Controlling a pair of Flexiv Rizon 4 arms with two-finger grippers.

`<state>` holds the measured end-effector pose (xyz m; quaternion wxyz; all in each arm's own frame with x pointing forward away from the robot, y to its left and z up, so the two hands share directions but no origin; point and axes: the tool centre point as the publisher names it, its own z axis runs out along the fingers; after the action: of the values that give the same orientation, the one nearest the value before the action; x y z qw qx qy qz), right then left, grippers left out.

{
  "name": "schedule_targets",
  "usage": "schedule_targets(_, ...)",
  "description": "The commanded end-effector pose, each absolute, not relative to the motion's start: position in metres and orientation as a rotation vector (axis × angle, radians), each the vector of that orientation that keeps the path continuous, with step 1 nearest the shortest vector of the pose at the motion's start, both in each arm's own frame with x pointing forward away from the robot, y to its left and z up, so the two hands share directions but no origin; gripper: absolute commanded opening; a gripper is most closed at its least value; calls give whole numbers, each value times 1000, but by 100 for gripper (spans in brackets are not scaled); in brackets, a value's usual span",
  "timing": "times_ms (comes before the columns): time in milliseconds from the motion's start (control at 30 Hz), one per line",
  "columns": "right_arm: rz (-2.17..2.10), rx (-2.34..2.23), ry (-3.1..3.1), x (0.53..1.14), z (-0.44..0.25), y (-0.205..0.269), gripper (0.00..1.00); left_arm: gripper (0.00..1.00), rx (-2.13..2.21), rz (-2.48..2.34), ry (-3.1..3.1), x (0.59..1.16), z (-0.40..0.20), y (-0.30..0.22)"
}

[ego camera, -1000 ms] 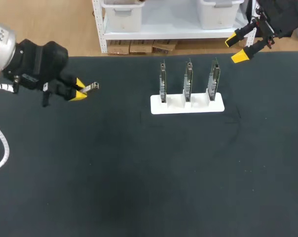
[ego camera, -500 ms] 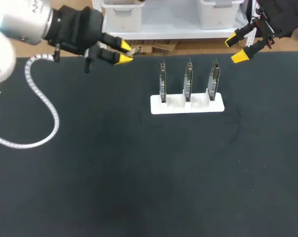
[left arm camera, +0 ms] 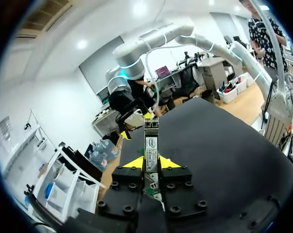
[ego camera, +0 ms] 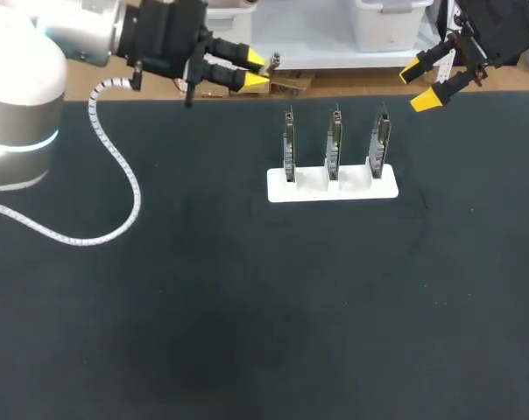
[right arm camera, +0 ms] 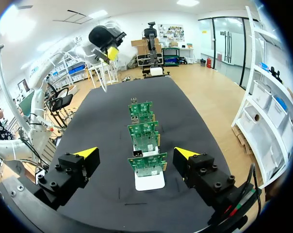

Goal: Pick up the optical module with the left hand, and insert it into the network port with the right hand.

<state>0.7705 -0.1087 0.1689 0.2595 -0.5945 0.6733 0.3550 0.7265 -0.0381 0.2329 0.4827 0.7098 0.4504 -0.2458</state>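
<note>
My left gripper (ego camera: 251, 70) hangs above the table's far edge, left of the boards, shut on the optical module (ego camera: 271, 60), a slim metal stick jutting past its yellow tips. In the left wrist view the module (left arm camera: 151, 145) stands upright between the fingers of the left gripper (left arm camera: 151, 162). Three upright green circuit boards with network ports (ego camera: 335, 140) stand in a white holder (ego camera: 332, 187). My right gripper (ego camera: 419, 86) is open at the far right corner, away from the boards. In the right wrist view the right gripper (right arm camera: 136, 154) looks along the row of boards (right arm camera: 144, 131).
The left arm's white cable (ego camera: 116, 188) loops over the dark table mat at the left. The holder (right arm camera: 150, 181) stands on the far middle part of the mat; the mat (ego camera: 264, 315) in front of it is bare.
My left arm has swung right and away toward the table's far edge, carrying the module closer to the boards. The right arm has not moved.
</note>
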Motion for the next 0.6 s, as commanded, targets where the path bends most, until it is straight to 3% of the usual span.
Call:
schedule_targets(33, 959, -1609, 1824, 769, 169, -109, 100, 0, 1728, -588, 1112, 721, 226, -30)
schedule_targets(367, 959, -1609, 1824, 769, 169, -109, 100, 0, 1676, -602, 1142, 714, 221, -22)
schedule_targets(600, 959, -1609, 1824, 769, 169, -109, 100, 0, 1618, -654, 1065, 709, 224, -44)
